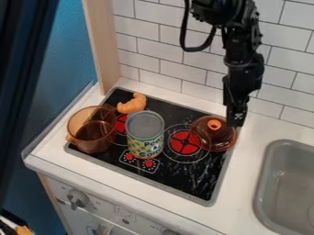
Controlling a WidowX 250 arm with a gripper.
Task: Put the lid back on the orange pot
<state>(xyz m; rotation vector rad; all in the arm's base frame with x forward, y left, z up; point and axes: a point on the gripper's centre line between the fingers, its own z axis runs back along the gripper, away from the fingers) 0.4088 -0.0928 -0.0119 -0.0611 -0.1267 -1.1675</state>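
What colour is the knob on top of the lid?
The knob is orange, clearest in the camera view.

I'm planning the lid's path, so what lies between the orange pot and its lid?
The camera view shows a can standing on the stovetop between the orange pot and lid, with a toy croissant behind it, toward the tiled wall.

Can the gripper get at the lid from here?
Likely yes: the gripper hangs close to the lid, whose orange knob points up uncovered; the can stands clear on the other side.
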